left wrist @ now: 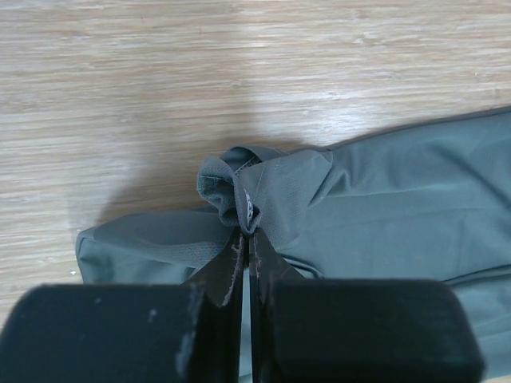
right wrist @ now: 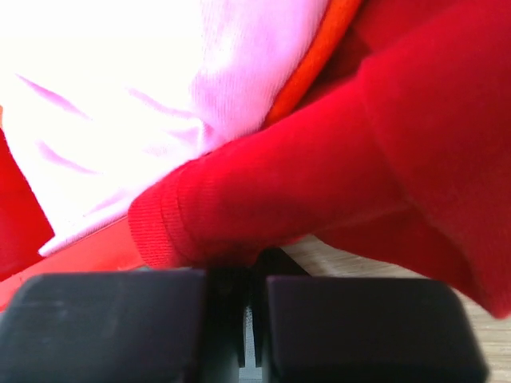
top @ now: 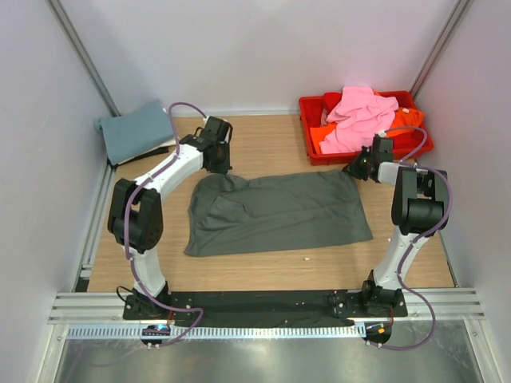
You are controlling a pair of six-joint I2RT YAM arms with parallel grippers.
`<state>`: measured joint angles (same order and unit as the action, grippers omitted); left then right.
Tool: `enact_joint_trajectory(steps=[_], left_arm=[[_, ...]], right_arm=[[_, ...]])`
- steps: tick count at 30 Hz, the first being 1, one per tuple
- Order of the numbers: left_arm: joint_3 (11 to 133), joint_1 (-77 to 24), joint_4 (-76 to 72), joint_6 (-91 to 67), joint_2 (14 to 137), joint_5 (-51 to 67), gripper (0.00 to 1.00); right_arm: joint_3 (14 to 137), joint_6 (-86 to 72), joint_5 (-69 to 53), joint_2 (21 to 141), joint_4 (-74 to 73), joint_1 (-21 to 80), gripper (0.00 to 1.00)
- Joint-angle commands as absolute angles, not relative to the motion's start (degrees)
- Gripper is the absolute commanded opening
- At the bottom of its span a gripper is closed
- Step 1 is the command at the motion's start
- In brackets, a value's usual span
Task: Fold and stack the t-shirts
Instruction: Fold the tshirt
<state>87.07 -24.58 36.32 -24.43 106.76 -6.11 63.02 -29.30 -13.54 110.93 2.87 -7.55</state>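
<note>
The dark grey t-shirt [top: 279, 211] lies spread flat in the middle of the table. My left gripper [top: 217, 163] is at its far left corner. In the left wrist view the gripper [left wrist: 247, 229] is shut on a bunched fold of the grey cloth [left wrist: 263, 187]. My right gripper [top: 357, 169] is at the shirt's far right corner, right in front of the red tray. In the right wrist view its jaws [right wrist: 257, 259] stand shut, tips hidden under red-orange cloth with a ribbed hem [right wrist: 263, 207]. I cannot tell what they hold. The pink t-shirt [top: 359, 118] [right wrist: 120, 104] lies on the orange t-shirt [top: 322, 137].
The red plastic tray [top: 313, 105] stands at the far right and holds the pink and orange shirts. A folded dusty teal t-shirt [top: 136, 130] lies at the far left corner. White walls close in the table on three sides.
</note>
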Motion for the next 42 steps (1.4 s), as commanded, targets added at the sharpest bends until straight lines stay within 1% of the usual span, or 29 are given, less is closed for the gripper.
enact_joint_trajectory(steps=[1,5,10,13,21,32,42], left_arm=[[89.6,-25.6,36.9,-24.1,107.1,-6.8,0.0],[92.0,-26.1,39.2,-23.6,106.3,-7.3,0.0],[95.2,-26.1,42.9,-22.5,105.3,-8.5,0.0],[94.4,-26.3,44.6,-22.6,103.4,-8.3,0.0],[86.7,-26.4,46.1,-22.3,94.7,-10.1,0.0],[75.6,-26.5,46.7,-22.9,86.2,-10.4,0.0],[69.5,-27.4,46.6,-23.6,83.0,-10.5,0.0]], right_arm=[[62.7,-29.0,-14.2,110.3,2.1,-7.2,0.01],[62.4,-28.7,-12.7,105.8,0.4,-7.2,0.01],[64.4,-26.3,-12.4,100.1,-5.4,-7.1,0.01],[63.6,-26.1,-13.4,97.1,-7.0,-7.1,0.01],[57.5,-25.0,-11.3,89.8,-9.1,-7.6,0.01],[54.3,-25.7,-8.9,87.6,-10.5,-9.6,0.01],[51.9,-26.2,-6.2,84.8,-12.0,-11.7,0.01]])
